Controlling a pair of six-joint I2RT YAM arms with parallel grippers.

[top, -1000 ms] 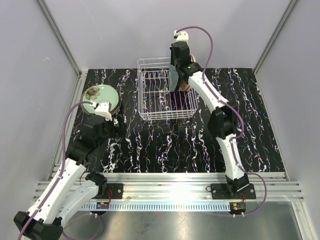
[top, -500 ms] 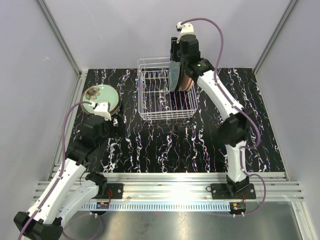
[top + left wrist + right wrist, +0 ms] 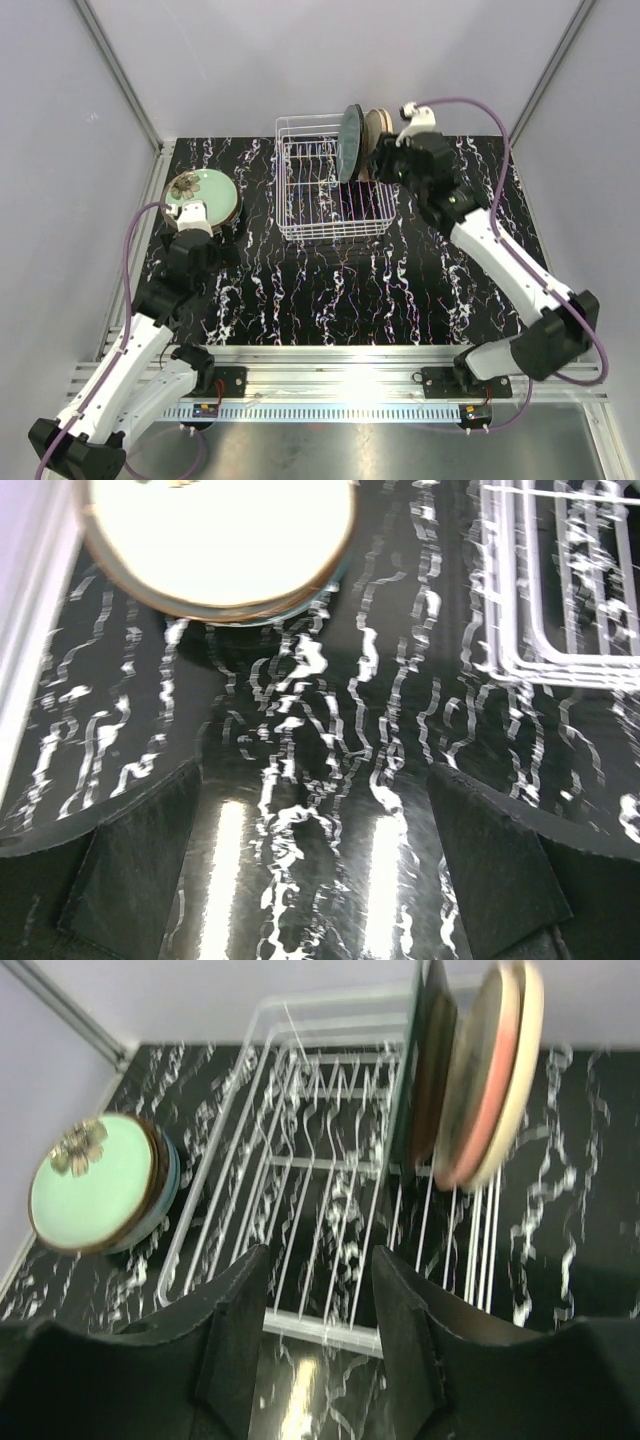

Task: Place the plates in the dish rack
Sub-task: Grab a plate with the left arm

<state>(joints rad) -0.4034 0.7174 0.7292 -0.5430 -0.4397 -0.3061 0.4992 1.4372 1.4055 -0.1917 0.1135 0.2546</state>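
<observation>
Rack: wire dish rack (image 3: 315,190), far centre.
Loaded: upright plates (image 3: 352,143) at its right end.
Waiting: stacked plates (image 3: 203,192), far left.
Left gripper (image 3: 315,790): jaws wide, empty.
Right gripper (image 3: 320,1260): jaws apart, empty.

Left arm (image 3: 150,320): bent, reaching forward; left gripper (image 3: 312,820) with jaws spread wide, empty. Right arm (image 3: 500,262): stretched far forward; right gripper (image 3: 318,1305) with jaws parted, empty

The counter (image 3: 300,290) is veined white on black. The rack (image 3: 330,228) is coloured white. A mint plate (image 3: 205,190) is marked with a tan flower and edged brown. A dark plate (image 3: 432,1060), a beige plate (image 3: 470,1080) and an orange plate (image 3: 503,1060) are racked.
</observation>
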